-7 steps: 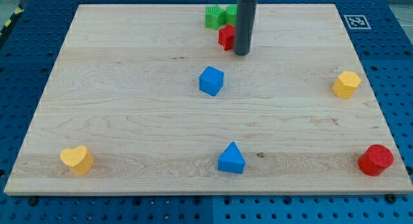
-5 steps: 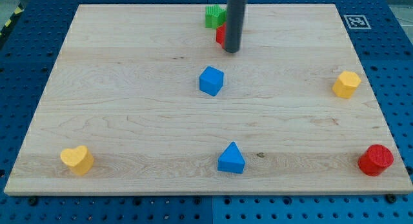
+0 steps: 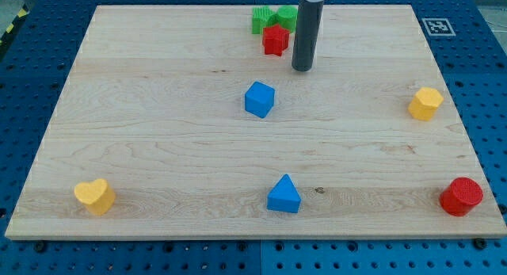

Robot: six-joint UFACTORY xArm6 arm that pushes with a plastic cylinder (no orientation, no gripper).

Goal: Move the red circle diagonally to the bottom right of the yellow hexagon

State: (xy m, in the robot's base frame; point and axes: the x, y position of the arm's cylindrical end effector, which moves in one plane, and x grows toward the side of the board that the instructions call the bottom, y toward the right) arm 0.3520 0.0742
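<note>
The red circle (image 3: 461, 196) sits at the board's bottom right corner. The yellow hexagon (image 3: 425, 103) lies at the view's right edge, above and slightly left of the red circle. My tip (image 3: 301, 68) is near the view's top centre, far from both. It stands just right of and below a red star-like block (image 3: 275, 40), and above and right of the blue cube (image 3: 259, 99).
Two green blocks (image 3: 263, 20), (image 3: 286, 17) sit at the top edge behind the red block. A blue triangle (image 3: 283, 195) lies at bottom centre. A yellow heart (image 3: 95, 196) lies at bottom left. A marker tag (image 3: 438, 26) sits off the board at top right.
My tip swung left over the red star-like block, then back right and slightly down to the block's right. The red block appears to sit a little higher, closer to the green blocks. Other blocks have not moved.
</note>
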